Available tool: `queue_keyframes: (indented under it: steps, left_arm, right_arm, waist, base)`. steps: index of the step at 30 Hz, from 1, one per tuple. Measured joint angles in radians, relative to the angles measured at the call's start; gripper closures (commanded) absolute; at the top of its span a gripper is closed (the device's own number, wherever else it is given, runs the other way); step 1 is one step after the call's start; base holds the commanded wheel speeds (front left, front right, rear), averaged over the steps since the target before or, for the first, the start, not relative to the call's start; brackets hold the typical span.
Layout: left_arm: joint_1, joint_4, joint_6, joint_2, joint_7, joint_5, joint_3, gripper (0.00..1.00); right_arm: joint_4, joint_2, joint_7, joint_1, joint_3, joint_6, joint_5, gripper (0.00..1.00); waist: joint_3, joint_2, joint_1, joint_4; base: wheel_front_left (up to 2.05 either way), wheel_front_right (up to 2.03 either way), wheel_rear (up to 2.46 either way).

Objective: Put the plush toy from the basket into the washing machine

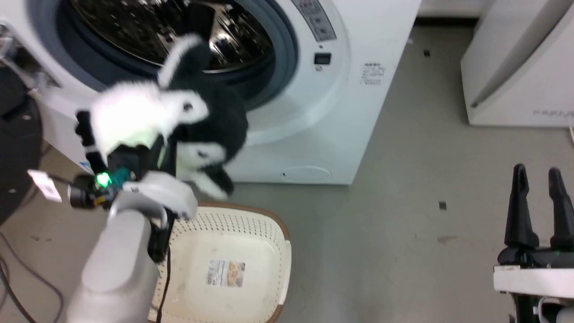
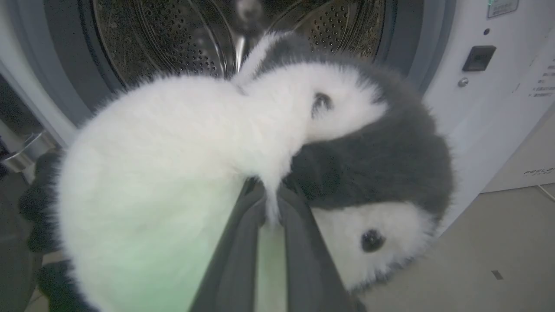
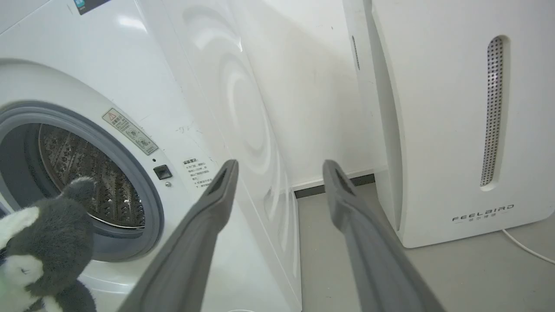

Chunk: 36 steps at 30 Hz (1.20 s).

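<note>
The fluffy black-and-white plush toy (image 1: 179, 121) hangs in the air in front of the washing machine's (image 1: 341, 112) open mouth, below the steel drum (image 1: 170, 31). My left gripper (image 1: 148, 152) is shut on it from underneath; in the left wrist view its fingers (image 2: 299, 242) pinch the white fur of the plush toy (image 2: 217, 143), with the drum (image 2: 173, 39) right behind. The cream basket (image 1: 233, 264) stands on the floor below, holding nothing but its label sticker. My right gripper (image 1: 536, 179) stands open at the lower right, far from the toy; the plush toy (image 3: 47, 242) shows at that wrist view's lower left.
The round black door (image 1: 18, 143) hangs open at the left edge. A white FEELBIRD appliance (image 3: 459, 121) stands to the right of the washer on the grey floor (image 1: 403, 224). Dark cables (image 1: 18, 287) trail at the lower left.
</note>
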Motion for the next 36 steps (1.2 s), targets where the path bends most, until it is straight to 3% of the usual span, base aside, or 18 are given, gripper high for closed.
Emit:
queue_keyframes:
  steps: [9, 20, 27, 28, 29, 36]
  left_arm:
    - [-0.274, 0.051, 0.023, 0.055, 0.000, 0.036, 0.062, 1.00]
    - [-0.672, 0.213, 0.014, 0.196, 0.000, 0.095, 0.081, 1.00]
    - [-0.835, 0.295, 0.023, 0.236, 0.000, 0.101, 0.090, 1.00]
    - [-0.850, 0.303, 0.025, 0.242, 0.000, 0.101, 0.092, 0.56]
    - [-0.863, 0.308, 0.028, 0.250, 0.000, 0.102, 0.094, 0.00]
    - [-0.878, 0.284, 0.045, 0.247, -0.001, 0.105, 0.102, 0.00]
  right_arm:
    - [-0.027, 0.000, 0.000, -0.113, 0.000, 0.000, 0.012, 0.00]
    - [-0.039, 0.000, 0.000, -0.210, 0.014, 0.000, 0.071, 0.00]
    - [-0.050, 0.000, 0.000, -0.221, 0.012, 0.000, 0.087, 0.00]
    - [-0.052, 0.000, 0.000, -0.223, 0.013, 0.000, 0.090, 0.00]
    - [-0.052, 0.000, 0.000, -0.226, 0.014, 0.000, 0.094, 0.00]
    - [-0.044, 0.000, 0.000, -0.230, 0.010, 0.000, 0.092, 0.00]
  waist:
    - [0.186, 0.0000, 0.0001, -0.076]
    - [0.400, 0.0000, 0.0003, -0.201]
    - [0.496, 0.0000, 0.0003, -0.269]
    - [0.507, 0.0000, 0.0003, -0.276]
    - [0.516, 0.0000, 0.0003, -0.282]
    - [0.532, 0.0000, 0.0002, -0.285]
  base:
    - [0.00, 0.00, 0.00]
    - [0.00, 0.00, 0.00]
    - [0.00, 0.00, 0.00]
    - [0.00, 0.00, 0.00]
    - [0.00, 0.00, 0.00]
    - [0.00, 0.00, 0.00]
